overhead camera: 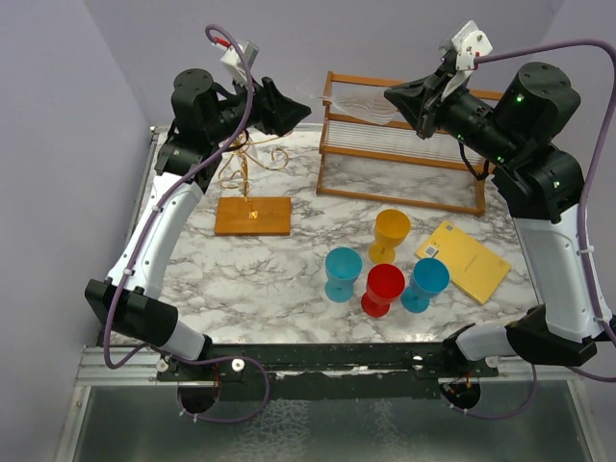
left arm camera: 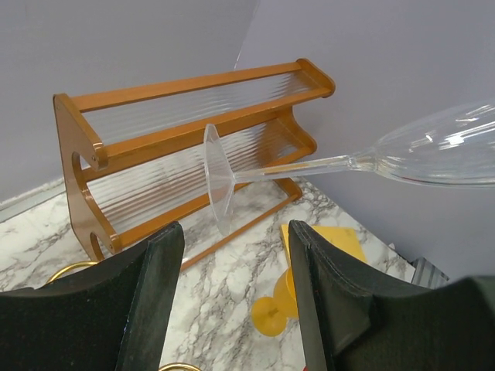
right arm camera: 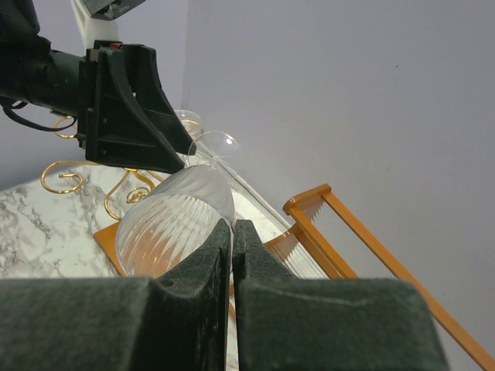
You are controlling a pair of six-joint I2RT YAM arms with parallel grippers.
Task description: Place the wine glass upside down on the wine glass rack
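The clear ribbed wine glass (overhead camera: 358,106) hangs horizontal in the air at the back, foot pointing left. My right gripper (overhead camera: 402,102) is shut on its rim; the right wrist view shows the pads (right arm camera: 232,226) pinching the bowl's wall (right arm camera: 174,220). My left gripper (overhead camera: 295,114) is open and empty, its fingers just short of the glass's foot (left arm camera: 217,179), which lies beyond the gap (left arm camera: 236,232) in the left wrist view. The wine glass rack, a gold wire tree (overhead camera: 243,160) on an orange-brown base (overhead camera: 253,216), stands below the left gripper, with no glass on it.
A brown slatted shelf rack (overhead camera: 404,146) stands at the back right, under the glass. A yellow cup (overhead camera: 390,234), two blue cups (overhead camera: 343,272) (overhead camera: 424,282) and a red cup (overhead camera: 383,289) stand at centre front. A yellow packet (overhead camera: 465,260) lies to their right.
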